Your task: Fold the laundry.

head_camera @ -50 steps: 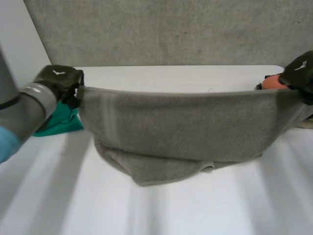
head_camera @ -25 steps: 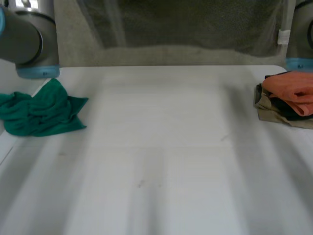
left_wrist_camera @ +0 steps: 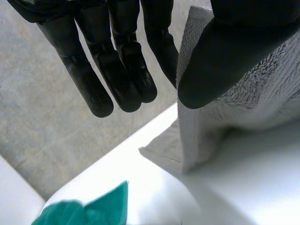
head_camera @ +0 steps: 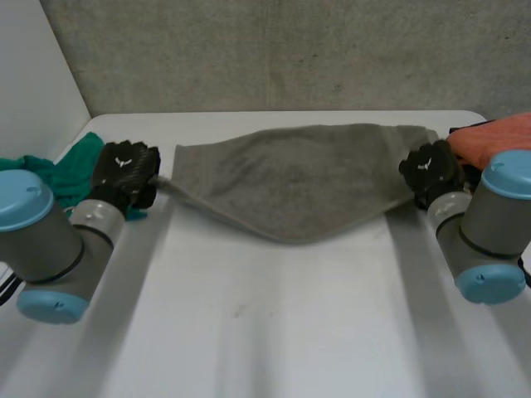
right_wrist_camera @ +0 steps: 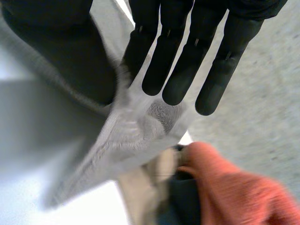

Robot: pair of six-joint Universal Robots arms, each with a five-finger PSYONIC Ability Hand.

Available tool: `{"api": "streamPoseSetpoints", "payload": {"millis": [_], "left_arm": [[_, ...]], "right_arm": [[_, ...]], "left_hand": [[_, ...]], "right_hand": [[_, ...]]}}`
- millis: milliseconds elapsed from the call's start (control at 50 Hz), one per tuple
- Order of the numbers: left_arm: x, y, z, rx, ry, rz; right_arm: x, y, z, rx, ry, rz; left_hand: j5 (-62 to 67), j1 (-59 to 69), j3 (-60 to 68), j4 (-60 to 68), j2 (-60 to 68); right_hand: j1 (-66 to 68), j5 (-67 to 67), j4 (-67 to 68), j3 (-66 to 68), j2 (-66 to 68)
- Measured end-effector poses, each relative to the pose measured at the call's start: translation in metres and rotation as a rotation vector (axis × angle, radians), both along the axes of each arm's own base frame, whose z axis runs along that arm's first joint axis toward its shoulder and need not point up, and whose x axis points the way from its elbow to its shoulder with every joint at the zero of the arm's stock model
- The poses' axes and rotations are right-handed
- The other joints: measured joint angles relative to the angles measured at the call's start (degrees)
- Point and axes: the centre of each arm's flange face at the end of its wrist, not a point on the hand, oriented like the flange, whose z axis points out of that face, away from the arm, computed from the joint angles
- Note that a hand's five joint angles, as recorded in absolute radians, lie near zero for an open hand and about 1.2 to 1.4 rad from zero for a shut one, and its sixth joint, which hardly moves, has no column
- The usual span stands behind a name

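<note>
Stretching wide between the two hands, the grey towel (head_camera: 299, 178) was coming down with its far part on the far half of the tabletop (head_camera: 274, 323), its near edge still held up and sagging in a soft curve toward the middle. The left hand (head_camera: 124, 170) had the towel's left corner, and the left wrist view showed why that corner was drawn out to a point: the cloth ran up between the thumb (left_wrist_camera: 225, 51) and the straight fingers (left_wrist_camera: 117, 65), pinched there rather than loose. Over at the other end, the right hand (head_camera: 427, 170) did the same job, its thumb pressing the right corner against flat, extended fingers. Holding both corners apart like that looked meant to keep the towel spread and free of wrinkles, ready for a first fold. A crumpled green cloth (head_camera: 79, 157) waited by the left edge, just behind the left hand, and an orange garment pile (head_camera: 494, 137) sat at the far right corner, close beside the right hand. By my reading the fold itself was not yet made; the towel was one single layer.
</note>
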Motion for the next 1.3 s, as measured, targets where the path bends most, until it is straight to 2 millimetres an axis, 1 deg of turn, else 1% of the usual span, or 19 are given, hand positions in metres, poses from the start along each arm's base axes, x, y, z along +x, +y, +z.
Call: {"api": "streamPoseSetpoints", "payload": {"millis": [80, 140, 160, 200, 280, 320, 340, 360, 380, 460, 520, 600, 620, 640, 740, 860, 1020, 1140, 1300], "left_arm": [[0.011, 0.006, 0.003, -0.001, -0.032, 0.023], [0.016, 0.008, 0.009, -0.015, -0.036, 0.039], [0.017, 0.008, 0.011, -0.018, -0.035, 0.041], [0.019, 0.008, 0.015, -0.029, -0.029, 0.047], [0.022, 0.006, 0.023, -0.050, -0.017, 0.057], [0.023, 0.005, 0.025, -0.053, -0.014, 0.060], [0.024, 0.004, 0.027, -0.061, -0.011, 0.064], [0.024, 0.003, 0.028, -0.063, -0.010, 0.066], [0.025, 0.003, 0.029, -0.065, -0.009, 0.068], [0.025, 0.002, 0.030, -0.067, -0.008, 0.071], [0.025, 0.003, 0.029, -0.063, -0.009, 0.072], [0.025, 0.004, 0.027, -0.056, -0.012, 0.071], [0.026, 0.005, 0.027, -0.054, -0.012, 0.071], [0.026, 0.006, 0.027, -0.052, -0.013, 0.070], [0.026, 0.007, 0.028, -0.050, -0.014, 0.070], [0.025, 0.006, 0.032, -0.062, -0.010, 0.069], [0.022, 0.004, 0.038, -0.082, -0.004, 0.063], [0.021, 0.003, 0.040, -0.089, -0.001, 0.060], [0.021, 0.002, 0.040, -0.088, 0.005, 0.060]], "right_arm": [[-0.005, 0.005, -0.006, 0.081, -0.120, -0.024], [-0.014, 0.004, -0.004, 0.144, -0.260, -0.071], [-0.015, 0.004, -0.003, 0.152, -0.278, -0.078], [-0.026, -0.001, 0.001, 0.200, -0.389, -0.131], [-0.048, -0.010, 0.004, 0.295, -0.541, -0.234], [-0.052, -0.012, 0.004, 0.315, -0.561, -0.251], [-0.060, -0.015, 0.001, 0.367, -0.597, -0.287], [-0.063, -0.016, -0.001, 0.386, -0.607, -0.298], [-0.065, -0.017, -0.003, 0.408, -0.615, -0.308], [-0.071, -0.019, -0.007, 0.457, -0.617, -0.320], [-0.073, -0.019, -0.008, 0.467, -0.587, -0.311], [-0.073, -0.017, -0.009, 0.467, -0.541, -0.297], [-0.073, -0.016, -0.010, 0.468, -0.521, -0.291], [-0.073, -0.015, -0.011, 0.469, -0.513, -0.289], [-0.072, -0.008, -0.013, 0.478, -0.475, -0.273], [-0.068, 0.002, -0.005, 0.474, -0.462, -0.234], [-0.063, 0.004, -0.007, 0.466, -0.456, -0.199], [-0.060, -0.002, -0.021, 0.464, -0.442, -0.194], [-0.048, -0.008, -0.036, 0.470, -0.421, -0.166]], "left_hand": [[0.00, 0.00, 0.00, 0.00, 0.00], [0.00, 0.00, 0.00, 0.00, 0.00], [0.00, 0.00, 0.00, 0.00, 0.00], [0.00, 0.00, 0.00, 0.00, 0.00], [0.00, 0.00, 0.00, 0.00, 0.00], [0.00, 0.00, 0.00, 0.00, 0.00], [0.00, 0.00, 0.00, 0.00, 0.00], [0.00, 0.00, 0.00, 0.00, 0.00], [0.00, 0.00, 0.00, 0.00, 0.00], [0.00, 0.00, 0.00, 0.00, 0.00], [0.00, 0.00, 0.00, 0.00, 0.00], [0.00, 0.00, 0.00, 0.00, 0.00], [0.00, 0.00, 0.00, 0.00, 0.00], [0.00, 0.00, 0.00, 0.00, 0.00], [0.00, 0.00, 0.00, 0.00, 0.00], [0.00, 0.00, 0.00, 0.00, 0.00], [0.00, 0.00, 0.00, 0.00, 0.00], [0.00, 0.00, 0.00, 0.00, 0.00], [0.00, 0.00, 0.00, 0.00, 0.00]], "right_hand": [[-21.86, -23.46, -23.73, -23.44, -22.77], [-27.01, -30.00, -29.32, -29.00, -28.03], [-27.35, -30.31, -29.61, -29.26, -28.41], [-28.66, -31.95, -31.16, -30.79, -29.73], [-28.70, -31.94, -31.24, -30.85, -29.74], [-28.69, -31.68, -31.22, -30.83, -29.67], [-28.22, -30.08, -30.46, -30.23, -29.32], [-27.81, -29.25, -29.86, -29.68, -28.68], [-25.36, -26.81, -27.56, -26.97, -25.91], [-11.87, -13.76, -14.30, -13.80, -12.34], [-8.26, -9.65, -10.02, -9.89, -8.60], [-11.48, -12.95, -13.46, -13.33, -12.07], [-18.10, -19.92, -20.21, -20.04, -19.01], [-20.97, -22.91, -23.06, -22.87, -21.83], [-26.45, -29.36, -28.65, -28.42, -27.32], [-26.78, -29.94, -29.08, -28.80, -27.49], [-26.73, -28.98, -28.95, -28.69, -27.38], [-26.59, -27.61, -28.68, -28.58, -27.36], [-23.75, -24.61, -25.40, -25.21, -24.27]]}}
